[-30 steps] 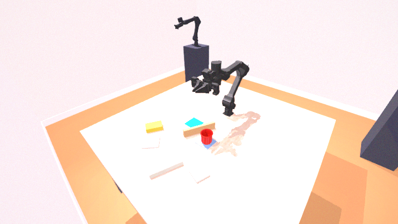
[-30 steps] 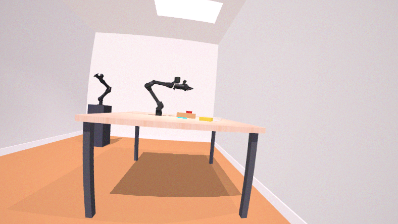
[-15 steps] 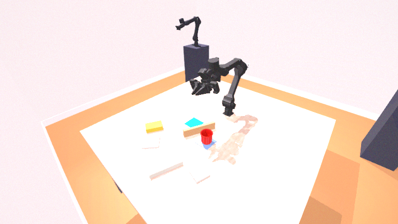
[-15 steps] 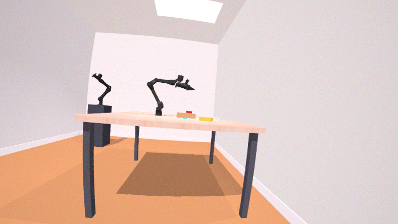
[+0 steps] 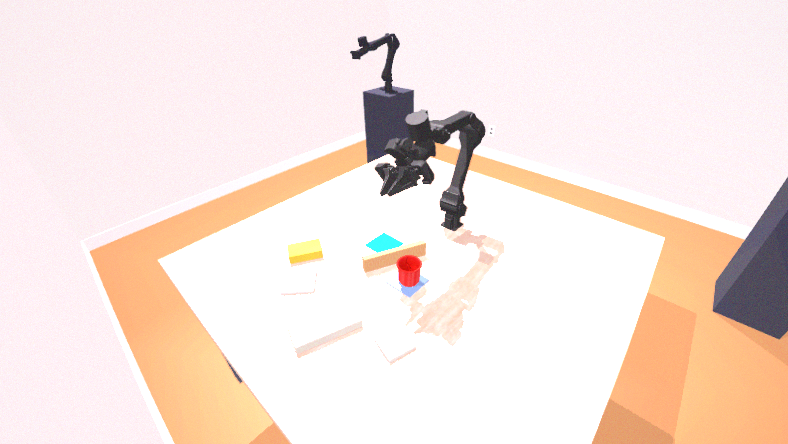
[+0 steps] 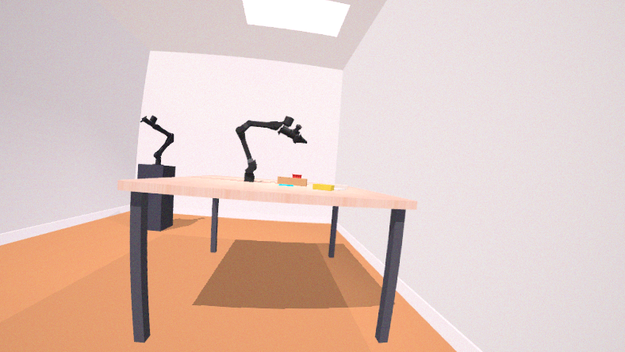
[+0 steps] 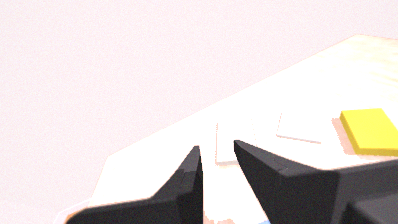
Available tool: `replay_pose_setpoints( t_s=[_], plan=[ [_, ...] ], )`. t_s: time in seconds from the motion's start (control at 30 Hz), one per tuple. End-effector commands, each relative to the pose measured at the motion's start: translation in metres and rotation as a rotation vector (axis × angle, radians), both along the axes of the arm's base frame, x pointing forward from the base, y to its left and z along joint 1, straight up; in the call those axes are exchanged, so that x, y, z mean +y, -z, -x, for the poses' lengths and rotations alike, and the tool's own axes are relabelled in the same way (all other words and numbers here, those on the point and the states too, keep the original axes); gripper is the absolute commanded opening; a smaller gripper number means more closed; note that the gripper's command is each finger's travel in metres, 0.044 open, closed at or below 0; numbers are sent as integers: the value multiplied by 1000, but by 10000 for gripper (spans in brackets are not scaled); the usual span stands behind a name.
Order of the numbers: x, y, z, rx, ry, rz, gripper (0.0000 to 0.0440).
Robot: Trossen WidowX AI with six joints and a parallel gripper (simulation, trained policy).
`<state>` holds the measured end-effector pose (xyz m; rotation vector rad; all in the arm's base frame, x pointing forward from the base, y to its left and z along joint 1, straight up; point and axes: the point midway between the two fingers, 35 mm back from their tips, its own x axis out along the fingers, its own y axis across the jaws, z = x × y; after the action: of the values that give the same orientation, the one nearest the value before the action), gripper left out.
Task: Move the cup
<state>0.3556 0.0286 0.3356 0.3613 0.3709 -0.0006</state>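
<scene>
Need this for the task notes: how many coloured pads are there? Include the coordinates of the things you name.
2: a cyan pad (image 5: 384,242) (image 6: 285,185) behind the wooden barrier, and a blue pad (image 5: 410,291) partly under the cup (image 5: 409,273) (image 6: 297,176).
</scene>
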Motion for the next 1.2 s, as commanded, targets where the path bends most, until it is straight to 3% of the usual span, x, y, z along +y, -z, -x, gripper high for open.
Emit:
replay_pose_setpoints(
  t_s=[0.0,1.17],
  plan=[
    [3,-1,-3,33,8,-35,135],
    [31,42,-13,544,198,-340,132]
  ],
)
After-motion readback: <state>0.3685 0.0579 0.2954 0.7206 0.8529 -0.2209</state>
